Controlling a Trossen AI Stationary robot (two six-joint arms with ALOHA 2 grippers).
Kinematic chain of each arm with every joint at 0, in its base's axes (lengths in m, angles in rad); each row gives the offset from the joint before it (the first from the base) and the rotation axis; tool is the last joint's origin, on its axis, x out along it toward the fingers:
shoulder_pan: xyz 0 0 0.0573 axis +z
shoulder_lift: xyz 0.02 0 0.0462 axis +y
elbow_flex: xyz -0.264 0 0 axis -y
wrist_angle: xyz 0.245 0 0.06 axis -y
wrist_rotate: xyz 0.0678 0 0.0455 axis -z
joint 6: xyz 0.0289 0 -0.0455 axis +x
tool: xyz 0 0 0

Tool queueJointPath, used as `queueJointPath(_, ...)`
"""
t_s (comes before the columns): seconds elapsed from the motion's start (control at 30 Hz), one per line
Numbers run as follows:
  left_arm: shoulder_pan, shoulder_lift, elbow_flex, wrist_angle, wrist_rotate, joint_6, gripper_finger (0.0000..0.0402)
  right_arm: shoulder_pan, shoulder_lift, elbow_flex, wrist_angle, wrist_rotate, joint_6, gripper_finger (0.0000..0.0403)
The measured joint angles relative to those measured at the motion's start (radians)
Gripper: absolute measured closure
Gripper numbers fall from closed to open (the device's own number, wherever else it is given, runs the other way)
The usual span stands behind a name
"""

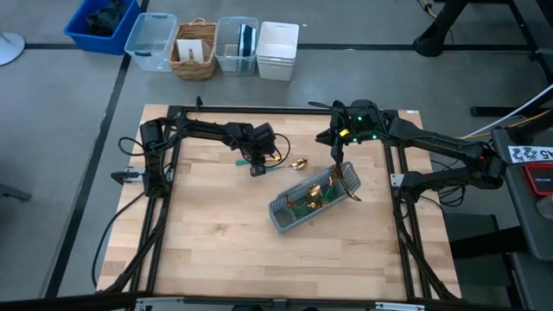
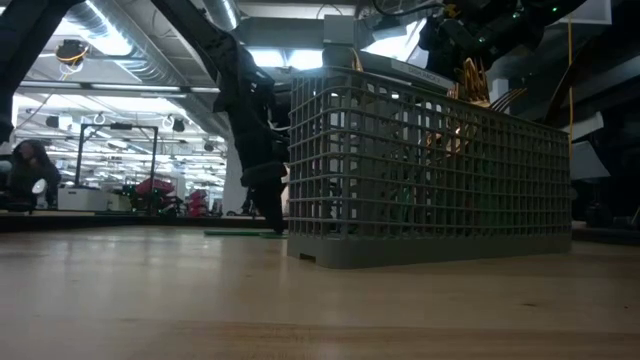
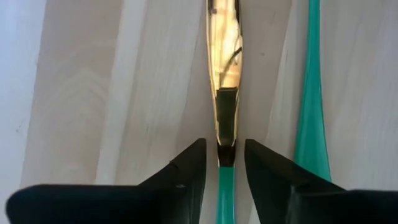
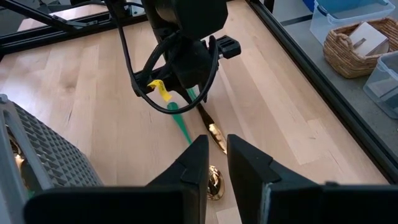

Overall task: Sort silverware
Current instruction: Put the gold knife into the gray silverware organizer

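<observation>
**Left fingers straddle a gold-and-teal utensil flat on the tabletop**

Left gripper (image 1: pixel 257 164): low over the tabletop (image 1: pixel 207 250), near its middle. Left wrist view shows a utensil (image 3: pixel 225 99) lying flat on the wood, long axis running straight out ahead of the fingers (image 3: pixel 186 171). Gold end points away from the gripper, teal handle runs back between the fingers. Fingers parted, a sliver of wood showing each side of the handle; no grip visible.

A second teal handle (image 3: pixel 310 93) lies just beside the first, nearly parallel.

High view: gold spoon bowl (image 1: pixel 299 162) lies toward the caddy (image 1: pixel 285 216) side of the left gripper.

Caddy sits diagonal on the tabletop, gold heads standing upward, handles down.

Right gripper (image 1: pixel 339 149): hovers above the caddy's far end. Fingers (image 4: pixel 249 165) narrowly parted, nothing between them.
</observation>
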Motion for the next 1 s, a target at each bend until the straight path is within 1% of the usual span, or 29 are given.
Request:
queueJointPath(0.13, 0.001, 0.000, 0.000, 0.027, 0.000, 0.000, 0.0299, 0.000, 0.000, 0.000, 0.000, 0.000, 0.000, 0.0340)
queueJointPath(0.23, 0.002, 0.000, 0.000, 0.051, 0.000, 0.028, 0.0301, 0.000, 0.000, 0.000, 0.000, 0.000, 0.000, 0.0340)
queueJointPath(0.33, 0.002, 0.000, 0.000, 0.040, 0.000, 0.036, 0.0301, 0.000, 0.000, 0.000, 0.000, 0.000, 0.000, 0.0340)
queueJointPath(0.47, 0.002, 0.000, -0.007, 0.038, 0.000, 0.019, 0.0301, 0.000, 0.000, 0.000, 0.000, 0.000, 0.000, 0.0340)
queueJointPath(0.63, 0.001, -0.002, -0.048, 0.056, 0.002, 0.020, 0.0301, 0.000, 0.000, 0.000, 0.000, 0.000, 0.000, 0.0340)
queueJointPath(0.8, 0.002, -0.003, -0.049, 0.046, 0.001, -0.005, 0.0302, 0.000, 0.000, 0.000, 0.000, 0.000, 0.000, 0.0340)
queueJointPath(0.87, 0.002, -0.003, -0.045, 0.022, 0.001, -0.008, 0.0304, 0.000, 0.000, 0.000, 0.000, 0.000, 0.000, 0.0340)
queueJointPath(1.0, 0.002, -0.003, -0.023, -0.087, 0.000, -0.008, 0.0320, 0.000, 0.000, 0.000, 0.000, 0.000, 0.000, 0.0340)
